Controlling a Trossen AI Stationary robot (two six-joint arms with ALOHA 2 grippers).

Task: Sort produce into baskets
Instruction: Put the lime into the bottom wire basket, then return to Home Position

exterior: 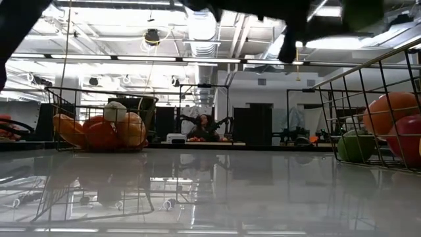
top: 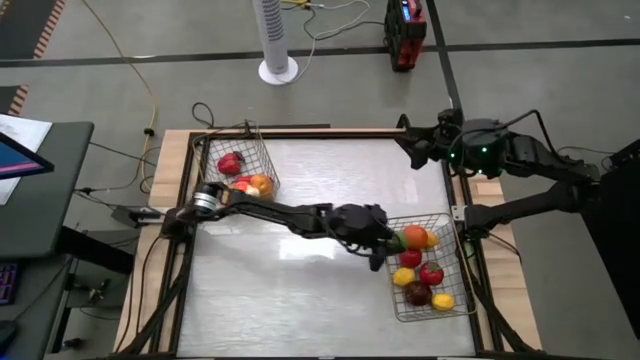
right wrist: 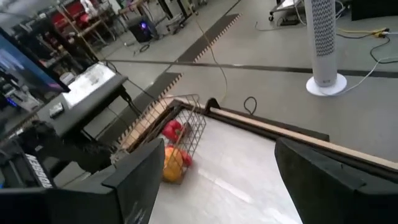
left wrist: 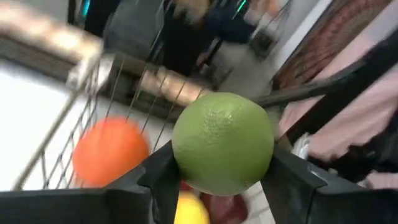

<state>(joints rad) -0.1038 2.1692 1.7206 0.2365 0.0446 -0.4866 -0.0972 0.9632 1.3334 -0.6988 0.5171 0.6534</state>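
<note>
Carrying a green lime [left wrist: 222,142], the left gripper [top: 392,243] is opening around it over the lower-right basket's [top: 452,306] rim; next, probably, it gets released there. The right gripper [top: 410,147] is parked open, upper right.

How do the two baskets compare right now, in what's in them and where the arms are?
The right basket holds more produce, red, yellow, orange and dark pieces; the left basket holds only a few red and orange ones.
The left gripper is opening around a lime at the right basket's edge; no gripper is near the left basket, and the right gripper waits open at the table's far right corner.
Both are silver wire-mesh baskets standing on the table.
</note>
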